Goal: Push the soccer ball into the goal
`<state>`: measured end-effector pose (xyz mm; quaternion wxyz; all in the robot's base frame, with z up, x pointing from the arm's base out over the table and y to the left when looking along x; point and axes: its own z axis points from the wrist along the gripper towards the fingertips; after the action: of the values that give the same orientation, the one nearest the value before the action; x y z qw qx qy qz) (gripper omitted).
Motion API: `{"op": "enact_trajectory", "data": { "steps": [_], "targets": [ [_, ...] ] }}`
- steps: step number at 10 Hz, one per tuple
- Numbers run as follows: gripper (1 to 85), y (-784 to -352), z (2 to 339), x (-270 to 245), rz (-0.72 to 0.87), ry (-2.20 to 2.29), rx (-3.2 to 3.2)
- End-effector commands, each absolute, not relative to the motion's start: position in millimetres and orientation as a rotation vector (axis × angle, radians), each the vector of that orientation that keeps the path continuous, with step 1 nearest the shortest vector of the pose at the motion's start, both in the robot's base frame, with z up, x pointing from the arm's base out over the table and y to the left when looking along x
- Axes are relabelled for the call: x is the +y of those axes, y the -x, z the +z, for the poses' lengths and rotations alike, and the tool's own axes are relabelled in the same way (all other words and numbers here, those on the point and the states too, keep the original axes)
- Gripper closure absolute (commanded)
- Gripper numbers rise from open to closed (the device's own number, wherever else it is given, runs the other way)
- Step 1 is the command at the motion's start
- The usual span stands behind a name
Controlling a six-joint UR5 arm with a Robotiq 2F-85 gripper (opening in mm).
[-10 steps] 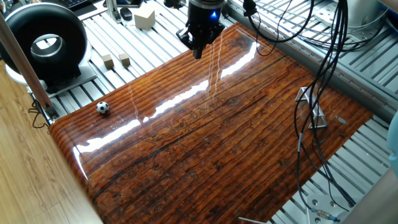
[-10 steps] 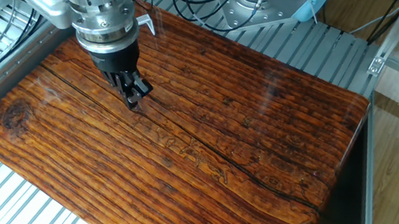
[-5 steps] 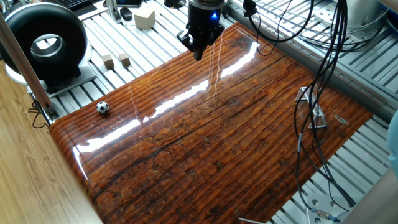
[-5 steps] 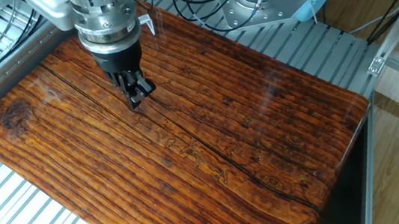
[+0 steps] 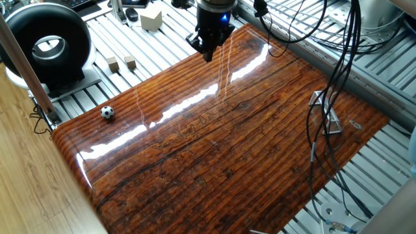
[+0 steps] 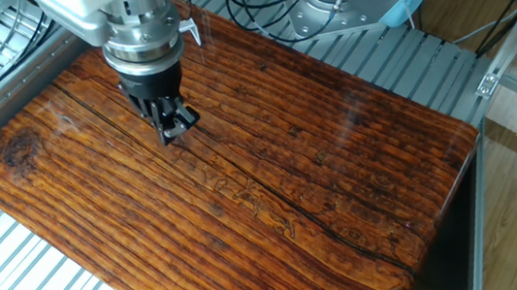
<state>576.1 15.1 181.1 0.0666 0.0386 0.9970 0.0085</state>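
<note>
The soccer ball (image 5: 107, 112) is a tiny black-and-white ball lying on the far left corner of the glossy wooden board (image 5: 221, 149). The goal (image 5: 325, 117), a small silver-grey metal frame with triangular sides, stands near the board's right end, partly behind hanging black cables. My gripper (image 5: 208, 56) hangs over the board's far edge, well to the right of the ball and far from the goal. Its fingers are together and hold nothing. In the other fixed view the gripper (image 6: 171, 131) points down well above the board (image 6: 273, 182); the ball does not show there.
A big black ring-shaped device (image 5: 47, 47) stands at the far left beyond the board. Two small tan cubes (image 5: 121, 63) and a larger pale block (image 5: 151, 18) lie on the slatted metal table. Black cables (image 5: 341, 97) hang over the board's right end.
The gripper has shifted slightly along the board's far edge, staying shut. The ball and the goal have not moved.
</note>
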Motion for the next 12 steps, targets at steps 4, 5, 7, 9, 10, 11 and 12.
{"op": "enact_trajectory", "data": {
  "steps": [4,5,7,9,10,11,12],
  "targets": [
    [84.7,-578,180,-4,-0.108,0.096,2.994],
    [84.7,-578,179,-1,-0.093,0.106,2.994],
    [84.7,-576,179,6,-0.056,0.110,3.003],
    [84.3,-576,178,-3,-0.110,0.125,3.000],
    [84.3,-574,178,-4,-0.112,0.114,3.009],
    [84.3,-572,178,-6,-0.123,0.119,3.017],
    [84.3,-568,178,-5,-0.120,0.144,3.032]
  ]
}}
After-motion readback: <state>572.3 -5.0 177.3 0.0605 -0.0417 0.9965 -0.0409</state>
